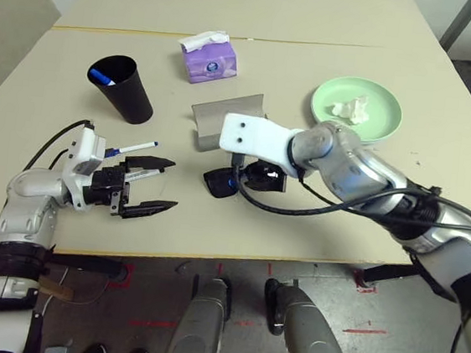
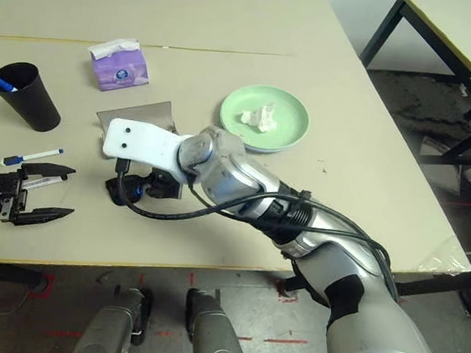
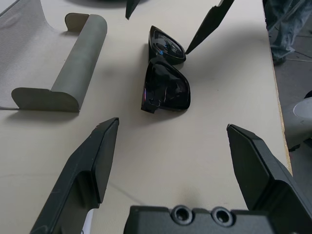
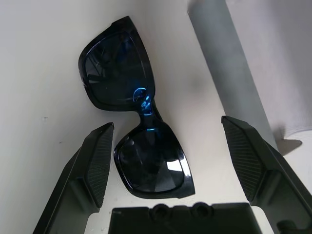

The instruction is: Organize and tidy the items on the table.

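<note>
sunglasses: black sunglasses [image 4: 136,129] lie folded on the table [image 1: 314,227], near-centre, just beside the front edge of the open case; nothing grips them.
case: grey glasses case [image 1: 225,116] lies open at 12 o'clock of the sunglasses, lid flap up, empty as far as visible.
right gripper: right gripper [image 4: 168,156] hangs over the sunglasses, pointing down; jaws spread wide, one on each side of one lens, holding nothing, no contact seen.
left gripper: left gripper [image 1: 146,186] at 9 o'clock of the sunglasses, well apart, aimed towards them; jaws wide open, empty.
markers: blue-capped marker [image 1: 133,148] on the table just beyond the left gripper; blue-capped marker [image 1: 102,78] stands in the black cup [image 1: 127,89] at 10 o'clock.
plate: green plate [image 1: 377,111] at 2 o'clock, crumpled tissue [image 1: 349,110] on it.
other: purple tissue pack [image 1: 208,58] at 12 o'clock, past the case.
step: judged as reaching for the sunglasses, to go into the case.
next move: lower the right gripper a little, centre the jaws across the frame, close gently; lenses look slick, may slip or skid.
</note>
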